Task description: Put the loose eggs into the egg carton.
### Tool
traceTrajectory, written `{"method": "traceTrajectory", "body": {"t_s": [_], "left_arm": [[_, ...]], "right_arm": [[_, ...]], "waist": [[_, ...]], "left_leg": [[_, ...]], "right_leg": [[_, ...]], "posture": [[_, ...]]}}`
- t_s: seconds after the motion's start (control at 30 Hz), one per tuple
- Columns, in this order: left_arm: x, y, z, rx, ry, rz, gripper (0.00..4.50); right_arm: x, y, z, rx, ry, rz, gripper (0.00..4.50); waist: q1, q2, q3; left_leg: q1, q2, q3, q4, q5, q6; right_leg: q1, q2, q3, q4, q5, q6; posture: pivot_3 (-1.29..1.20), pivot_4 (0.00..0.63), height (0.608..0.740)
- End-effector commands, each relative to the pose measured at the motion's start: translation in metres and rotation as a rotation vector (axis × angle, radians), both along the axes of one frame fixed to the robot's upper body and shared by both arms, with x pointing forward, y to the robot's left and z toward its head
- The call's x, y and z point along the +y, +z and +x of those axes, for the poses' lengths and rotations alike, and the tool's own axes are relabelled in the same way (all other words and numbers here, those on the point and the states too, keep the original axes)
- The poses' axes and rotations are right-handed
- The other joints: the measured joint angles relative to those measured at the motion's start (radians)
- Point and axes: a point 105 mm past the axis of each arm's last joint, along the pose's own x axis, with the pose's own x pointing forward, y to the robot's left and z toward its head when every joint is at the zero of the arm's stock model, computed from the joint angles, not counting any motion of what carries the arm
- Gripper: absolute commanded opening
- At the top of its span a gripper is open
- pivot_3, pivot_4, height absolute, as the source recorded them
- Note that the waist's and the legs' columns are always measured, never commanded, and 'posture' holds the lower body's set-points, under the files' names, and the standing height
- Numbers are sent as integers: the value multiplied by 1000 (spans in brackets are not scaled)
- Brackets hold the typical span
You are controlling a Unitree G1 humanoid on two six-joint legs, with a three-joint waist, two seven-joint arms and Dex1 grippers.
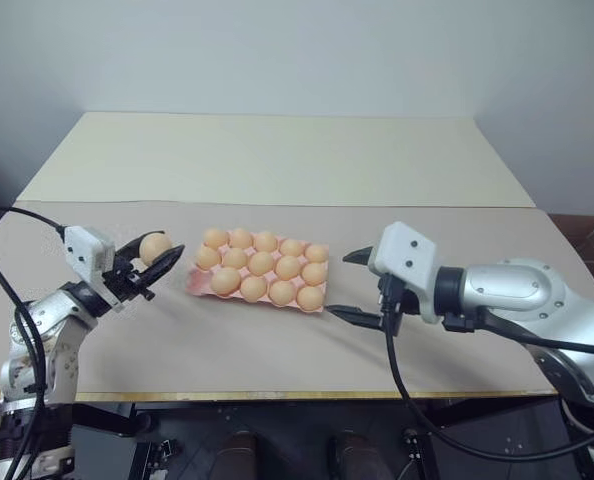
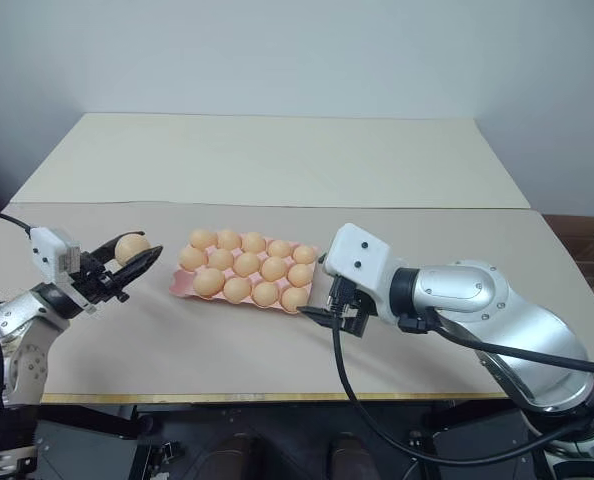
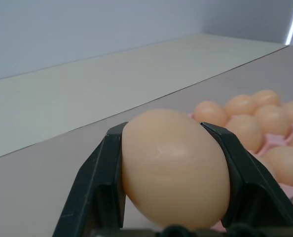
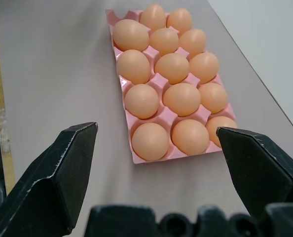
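A beige table (image 1: 277,350) bears only the pink egg carton (image 1: 199,285), its cups holding eggs (image 1: 262,263).

Under my jaws runs a grey-brown table (image 1: 227,350) with a pale yellowish front edge (image 2: 227,398) nearest me. Beyond my jaws a second, cream-coloured table (image 1: 277,160) butts against it, and past that rises a plain light wall (image 1: 297,50).

Head stereo looks fwd/down, far; wrist cams close; all share egg carton (image 4: 136,158).
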Motion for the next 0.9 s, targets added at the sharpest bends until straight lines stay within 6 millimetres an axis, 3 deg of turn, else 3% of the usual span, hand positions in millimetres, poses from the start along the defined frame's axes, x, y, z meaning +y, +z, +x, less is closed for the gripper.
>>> {"method": "traceTrajectory", "body": {"t_s": [0.03,0.23,0.5,0.77,0.9], "left_arm": [[-16,0,-2,16,-104,39,1982],[-24,-6,11,33,-126,60,1982],[-28,-5,10,14,-152,69,4473],[-24,5,2,-19,-147,58,4473],[-12,13,-20,-6,-159,97,4473]], "right_arm": [[-1,10,-3,-57,-19,20,4500],[-3,10,-3,-68,-47,24,4500],[-5,9,-4,-68,-66,22,4500],[-4,8,-3,-67,-58,22,4500],[-8,10,-1,-70,-54,16,4500]], "waist": [[0,0,0],[-1,0,0],[-2,0,0],[-3,0,0],[-8,0,0]], "left_leg": [[0,0,0,0,0,0],[0,0,0,0,0,0],[0,0,0,0,0,0],[0,0,0,0,0,0],[0,1,0,0,0,0]], "right_leg": [[0,0,0,0,0,0],[0,1,0,0,0,0],[0,1,0,0,0,0],[0,1,0,0,0,0],[-1,1,0,0,0,0]], "posture": [[0,150,740],[0,150,740],[0,150,740],[0,150,740],[0,150,740]]}}
